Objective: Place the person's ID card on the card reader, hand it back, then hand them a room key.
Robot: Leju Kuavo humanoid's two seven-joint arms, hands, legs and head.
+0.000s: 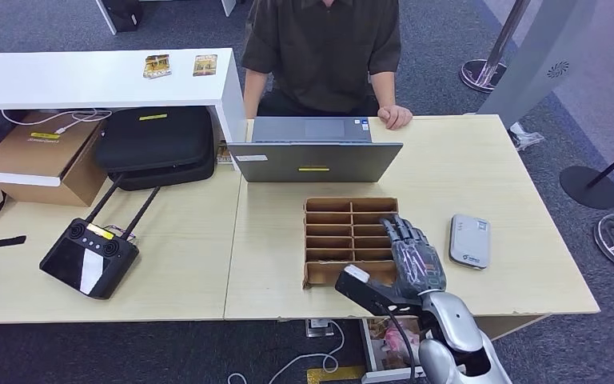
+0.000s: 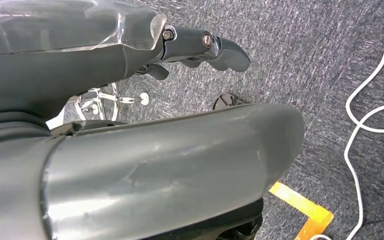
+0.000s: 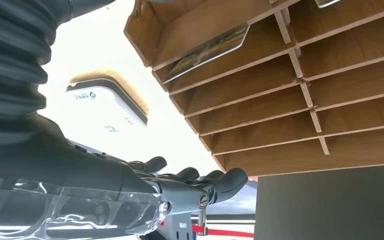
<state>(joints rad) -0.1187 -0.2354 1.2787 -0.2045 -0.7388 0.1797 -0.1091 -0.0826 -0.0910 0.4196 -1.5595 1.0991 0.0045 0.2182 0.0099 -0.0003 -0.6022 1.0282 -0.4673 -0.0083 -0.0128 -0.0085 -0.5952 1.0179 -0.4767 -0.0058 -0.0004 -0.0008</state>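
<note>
I judge I'm on the room-key step: my right hand (image 1: 412,258), fingers apart and empty, hovers over the divided wooden tray (image 1: 350,240) near the desk's front edge, so next I reach the key card (image 3: 211,50) slotted inside.
</note>
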